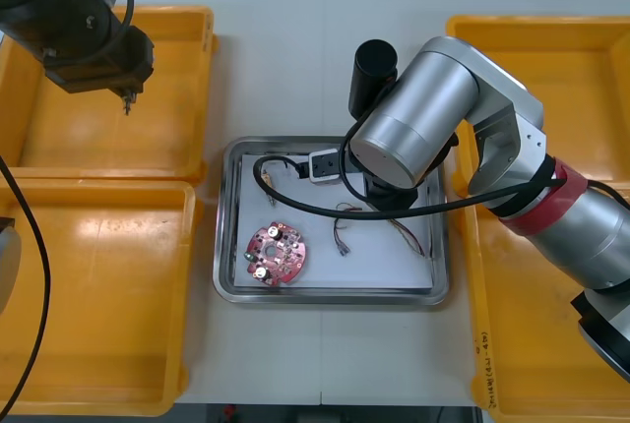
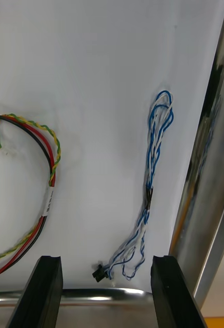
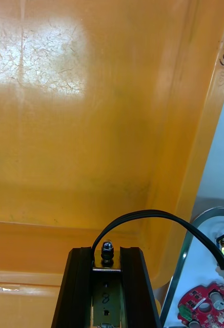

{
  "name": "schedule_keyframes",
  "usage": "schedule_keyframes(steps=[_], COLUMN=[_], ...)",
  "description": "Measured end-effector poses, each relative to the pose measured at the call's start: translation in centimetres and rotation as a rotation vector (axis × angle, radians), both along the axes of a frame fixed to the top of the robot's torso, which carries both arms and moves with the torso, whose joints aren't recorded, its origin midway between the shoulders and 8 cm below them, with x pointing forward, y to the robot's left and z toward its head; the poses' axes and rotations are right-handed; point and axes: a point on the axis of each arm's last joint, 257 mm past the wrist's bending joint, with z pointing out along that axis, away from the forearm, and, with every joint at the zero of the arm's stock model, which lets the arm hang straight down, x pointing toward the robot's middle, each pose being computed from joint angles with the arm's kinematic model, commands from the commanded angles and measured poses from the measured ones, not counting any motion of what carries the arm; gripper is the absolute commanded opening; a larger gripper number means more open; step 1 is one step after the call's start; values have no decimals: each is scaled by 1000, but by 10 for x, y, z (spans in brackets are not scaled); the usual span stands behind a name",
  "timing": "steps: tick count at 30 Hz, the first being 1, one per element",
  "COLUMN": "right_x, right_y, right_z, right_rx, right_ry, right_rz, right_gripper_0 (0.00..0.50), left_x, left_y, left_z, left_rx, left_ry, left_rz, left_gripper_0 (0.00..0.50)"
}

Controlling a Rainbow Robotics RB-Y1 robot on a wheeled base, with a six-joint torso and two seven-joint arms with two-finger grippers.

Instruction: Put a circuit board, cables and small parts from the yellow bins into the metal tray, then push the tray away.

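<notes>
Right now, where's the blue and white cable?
The blue and white cable: right wrist view, on the metal tray's floor ahead of the open right gripper, beside the tray wall.

Four yellow bins. One metal tray. One red circuit board. Three cables, as best I can tell with an arm hiding part of the tray: a black cable, a red and yellow cable, a blue and white cable. Two small metal parts.

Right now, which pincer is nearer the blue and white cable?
Right. Right pincer: open over the blue and white cable in the metal tray. Left pincer: away over a yellow bin, gripping a small metal part.
</notes>
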Motion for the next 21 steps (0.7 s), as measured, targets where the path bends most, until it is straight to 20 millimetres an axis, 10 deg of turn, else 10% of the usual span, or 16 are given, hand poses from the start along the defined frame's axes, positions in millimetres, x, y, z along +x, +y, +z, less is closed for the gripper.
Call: schedule_keyframes(steps=[8, 21], right_x=[-24, -10], right_y=[-13, -6], right_z=[29, 99], right_rx=[-22, 407], right_ry=[12, -71], right_rz=[-53, -419], right_gripper_0=[500, 500], left_x=[-1, -10], left_y=[-6, -48], left_z=[2, 8], left_rx=[-10, 31], left_ry=[-5, -34], left_rz=[-18, -160], left_gripper_0=[3, 3])
